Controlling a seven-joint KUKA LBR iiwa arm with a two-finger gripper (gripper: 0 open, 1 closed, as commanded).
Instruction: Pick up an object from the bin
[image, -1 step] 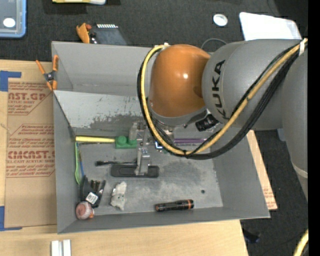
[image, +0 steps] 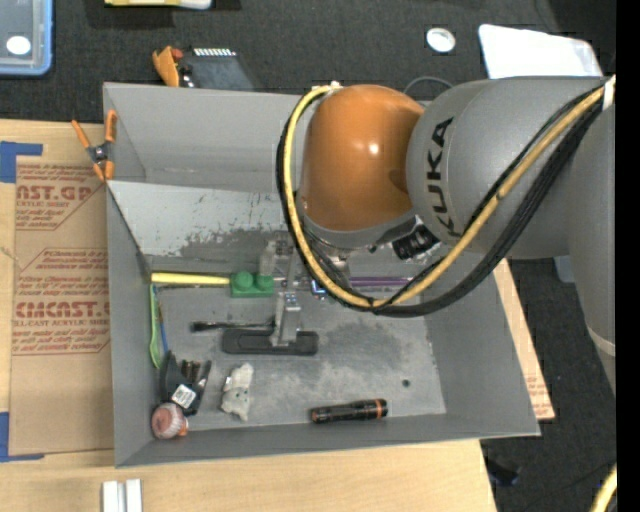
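1. Directly under the orange wrist cover, the claw (image: 288, 315) hangs low in the middle of the grey bin (image: 200, 130). I cannot tell whether it is released or clenched.
2. Its tip seems to touch the top edge of a flat black tool (image: 268, 343) lying on the floor.
3. Just left of it sits a green block (image: 250, 284), at the end of a yellow stick (image: 190, 280).
4. Further out lie a black marker (image: 347, 410) by the front wall, a white scrap (image: 237, 390), and a reddish ball (image: 169, 422) in the front-left corner.
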